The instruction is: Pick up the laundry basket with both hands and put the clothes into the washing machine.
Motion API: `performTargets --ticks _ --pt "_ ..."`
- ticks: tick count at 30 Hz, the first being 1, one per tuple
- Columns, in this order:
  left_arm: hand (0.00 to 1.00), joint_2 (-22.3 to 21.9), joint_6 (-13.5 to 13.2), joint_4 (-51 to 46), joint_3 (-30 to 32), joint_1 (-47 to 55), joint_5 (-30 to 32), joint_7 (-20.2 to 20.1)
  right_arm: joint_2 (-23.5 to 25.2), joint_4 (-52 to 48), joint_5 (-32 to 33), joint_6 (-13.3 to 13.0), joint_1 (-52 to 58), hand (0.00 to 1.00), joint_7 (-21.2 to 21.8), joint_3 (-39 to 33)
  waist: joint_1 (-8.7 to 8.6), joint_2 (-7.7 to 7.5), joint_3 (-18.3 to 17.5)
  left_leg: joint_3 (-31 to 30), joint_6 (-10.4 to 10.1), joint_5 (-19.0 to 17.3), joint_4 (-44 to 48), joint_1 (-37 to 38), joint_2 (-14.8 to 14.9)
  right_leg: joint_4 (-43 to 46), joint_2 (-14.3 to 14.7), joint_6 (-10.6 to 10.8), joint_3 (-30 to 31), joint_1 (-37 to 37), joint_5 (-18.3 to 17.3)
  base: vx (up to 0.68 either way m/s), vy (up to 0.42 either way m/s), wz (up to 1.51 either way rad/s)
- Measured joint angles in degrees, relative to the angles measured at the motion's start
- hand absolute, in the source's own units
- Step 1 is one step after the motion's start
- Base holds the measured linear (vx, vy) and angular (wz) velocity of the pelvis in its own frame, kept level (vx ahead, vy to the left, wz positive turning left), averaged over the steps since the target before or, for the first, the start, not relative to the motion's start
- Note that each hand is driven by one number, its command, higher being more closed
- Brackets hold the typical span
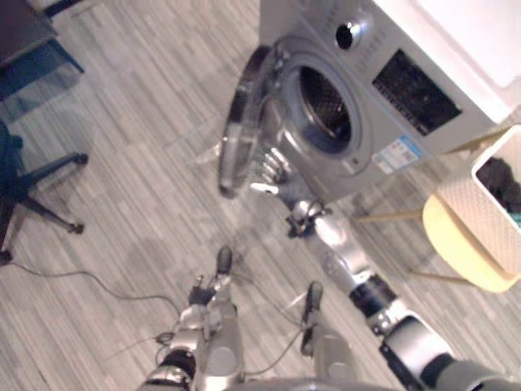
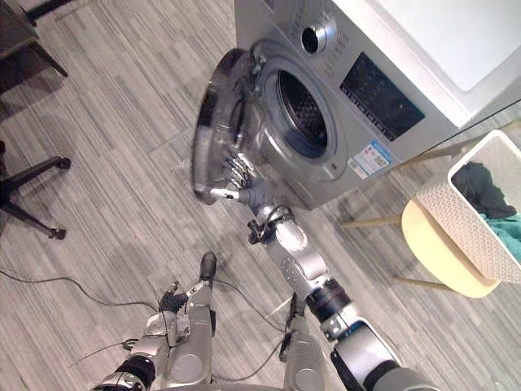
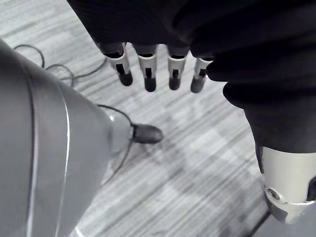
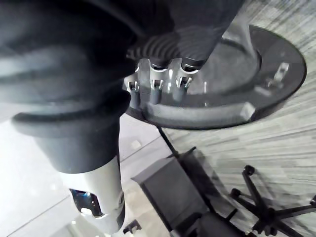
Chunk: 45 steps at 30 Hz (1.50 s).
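The grey washing machine (image 1: 391,90) stands ahead with its round door (image 1: 240,122) swung open and the dark drum (image 1: 326,102) showing. My right hand (image 1: 273,171) reaches out to the door's inner side; its straight fingers (image 4: 155,86) rest against the door glass (image 4: 237,84), holding nothing. My left hand (image 1: 203,297) hangs low near my body, its fingers (image 3: 148,74) relaxed over bare floor. The white laundry basket (image 1: 488,220) stands far right, apart from both hands, with dark and teal clothes (image 2: 480,183) inside.
The basket rests on a yellow stool (image 1: 456,244) to the right of the machine. A black office chair base (image 1: 41,204) and a dark desk (image 1: 24,32) stand at the left. Grey striped floor lies between them and the machine.
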Motion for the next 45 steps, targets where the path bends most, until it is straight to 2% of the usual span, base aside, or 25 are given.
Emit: performTargets --ticks 2,5,7,8,12,14,16,18,19,23,27,33,37,39,45 --pt "0.0 0.22 0.28 0.48 0.04 0.18 0.83 -0.08 -0.5 -3.25 0.16 -0.48 5.52 0.0 0.03 -2.13 -0.6 -1.1 -1.52 0.82 0.13 -0.92 -0.01 0.52 -0.18 0.07 -0.29 0.08 0.87 -0.02 -0.06 -0.01 0.002 -0.13" --pt "0.0 0.21 0.27 0.48 -0.11 0.18 1.74 -0.36 -1.52 -5.57 -1.1 -1.01 11.77 0.0 0.08 -5.27 -1.88 -1.31 -2.84 1.2 0.22 -1.01 -0.04 0.93 -0.68 0.13 -0.82 0.31 1.3 0.01 -0.21 -0.03 0.005 -0.08" --pt "0.0 0.23 0.27 0.46 -0.4 -0.17 1.75 -1.06 -1.8 -5.86 -1.43 -1.17 15.79 0.0 0.12 -7.59 -2.04 -1.41 -3.55 2.31 0.06 -1.25 -0.05 1.22 -0.81 0.23 -1.13 0.53 2.35 -0.47 -0.23 -0.04 0.006 -0.22" --pt "0.0 0.61 0.28 0.4 -0.34 -1.45 1.72 -1.17 -1.76 -5.77 -1.41 -1.15 20.0 0.0 0.31 -9.71 -2.63 -1.43 -3.96 3.41 0.09 -1.32 -0.06 1.48 -0.94 0.04 -1.33 0.73 3.43 -0.87 -0.11 -0.03 0.001 -0.28" --pt "0.0 2.9 0.35 0.41 0.11 -5.42 1.5 -1.14 -1.59 -2.43 -2.08 -0.85 26.05 0.0 1.39 -10.85 -4.91 -1.78 -4.19 5.74 0.09 -1.33 -0.07 1.55 -0.7 -0.01 -1.25 0.65 5.63 -2.23 0.4 -0.03 -0.016 -0.26" --pt "0.0 4.24 0.36 0.42 0.18 -8.63 0.51 -0.96 -1.47 0.7 -2.65 0.25 27.38 0.0 1.53 -11.85 -5.14 -1.88 -4.25 7.02 0.11 -1.35 -0.14 1.45 -0.66 -0.09 -1.3 0.88 7.16 -3.34 1.0 -0.04 -0.02 -0.39" --pt "0.0 7.28 0.21 0.45 1.19 -14.18 -1.48 -0.85 -1.53 2.64 -2.83 1.71 30.84 0.0 2.13 -13.05 -5.79 -1.93 -4.24 8.75 0.14 -1.37 -0.38 1.14 -0.51 -0.21 -1.26 0.99 8.99 -4.87 1.81 -0.04 -0.024 -0.4" --pt "0.0 10.41 0.04 1.0 3.16 -17.43 -3.07 -0.6 -1.47 2.61 -3.81 2.32 33.4 0.0 2.41 -13.17 -7.91 -2.04 -4.27 9.45 0.14 -1.36 -0.39 0.7 -0.36 -0.42 -1.16 0.82 9.62 -5.72 2.12 -0.03 -0.032 -0.23" --pt "0.0 11.95 -0.08 2.11 4.07 -19.27 -4.16 -0.34 -1.43 2.62 -3.75 2.5 34.48 0.0 2.51 -13.29 -8.43 -2.25 -4.28 10.16 0.13 -1.36 -0.4 0.5 -0.21 -0.5 -1.03 0.95 10.35 -6.35 2.47 -0.02 -0.041 -0.42" --pt "0.0 20.04 -0.14 6.62 7.0 -26.42 -8.64 0.16 -0.24 2.61 -3.68 2.84 36.82 0.0 3.66 -13.42 -10.19 -4.3 -4.06 13.46 -0.05 -1.24 -0.4 -0.21 0.99 -1.13 0.22 0.76 13.71 -9.31 4.12 -0.02 -0.05 -0.42" --pt "0.0 25.01 -0.15 7.93 7.02 -32.82 -12.05 0.24 1.57 2.55 -3.08 2.64 37.18 0.0 3.73 -14.54 -11.3 -5.72 -3.69 14.34 -0.07 -1.21 -0.4 -1.91 1.47 -1.88 0.75 0.35 14.86 -11.39 5.23 -0.02 -0.034 -0.17" --pt "0.0 31.47 -1.28 8.26 6.9 -44.31 -14.23 0.6 3.24 2.18 -2.57 1.96 39.01 0.0 3.76 -14.51 -11.56 -9.25 -1.91 14.53 0.22 -0.94 -0.38 -4.69 1.57 -3.28 0.84 0.03 15.22 -13.59 6.28 -0.01 -0.005 -0.02" --pt "0.0 34.65 -1.42 8.5 6.9 -49.0 -15.31 1.64 4.54 0.85 -2.54 1.34 39.03 0.0 3.78 -14.36 -11.65 -11.04 -0.58 14.51 0.12 -0.66 0.01 -6.48 1.84 -4.13 1.08 -0.23 15.38 -14.8 6.89 0.0 0.0 0.0" --pt "0.0 35.32 -1.43 8.5 6.91 -50.31 -15.25 1.92 5.13 -0.11 -2.44 0.94 39.15 0.0 3.7 -14.4 -11.55 -11.52 -0.04 14.21 0.08 -0.68 0.02 -6.85 2.59 -4.24 1.84 -0.24 15.29 -14.82 7.0 0.0 0.0 0.0" --pt "0.0 34.82 -1.4 8.41 7.43 -51.07 -14.04 2.88 5.56 -4.5 -0.69 0.14 41.75 0.0 3.76 -14.41 -11.27 -11.47 0.49 13.39 -0.08 -0.74 0.02 -8.68 4.28 -4.27 3.37 -0.69 14.98 -15.96 7.37 0.0 0.0 0.0"
